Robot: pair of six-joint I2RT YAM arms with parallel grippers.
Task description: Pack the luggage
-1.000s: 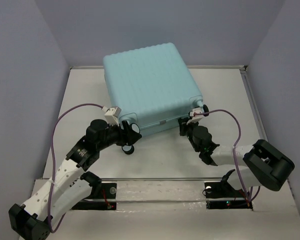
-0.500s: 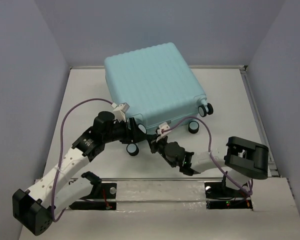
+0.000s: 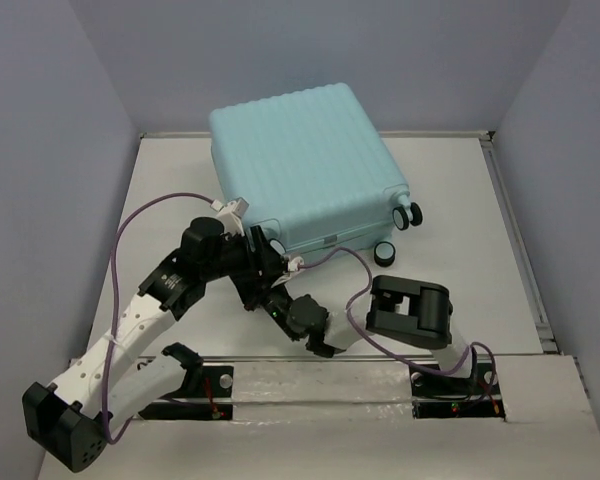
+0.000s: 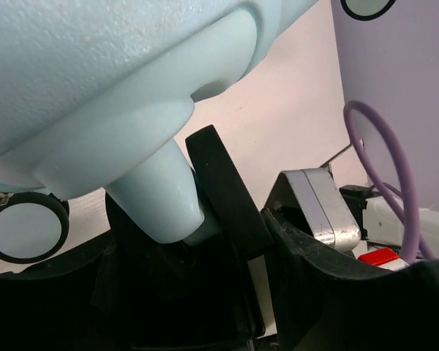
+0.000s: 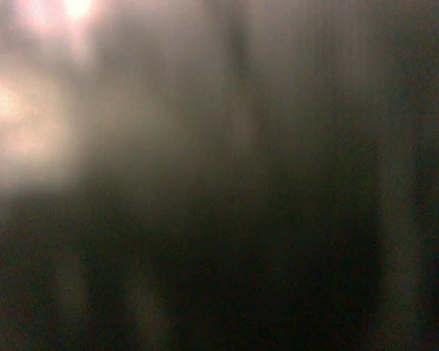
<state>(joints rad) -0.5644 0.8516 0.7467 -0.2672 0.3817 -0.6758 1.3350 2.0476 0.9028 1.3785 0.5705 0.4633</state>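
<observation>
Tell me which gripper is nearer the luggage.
Left. The left gripper straddles a caster stem at the near-left corner of the luggage; the right gripper sits just in front of that corner.

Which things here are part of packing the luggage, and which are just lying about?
Job: luggage, closed; left gripper around a caster; right gripper close by.
Just there: purple cables on the arms; table.
</observation>
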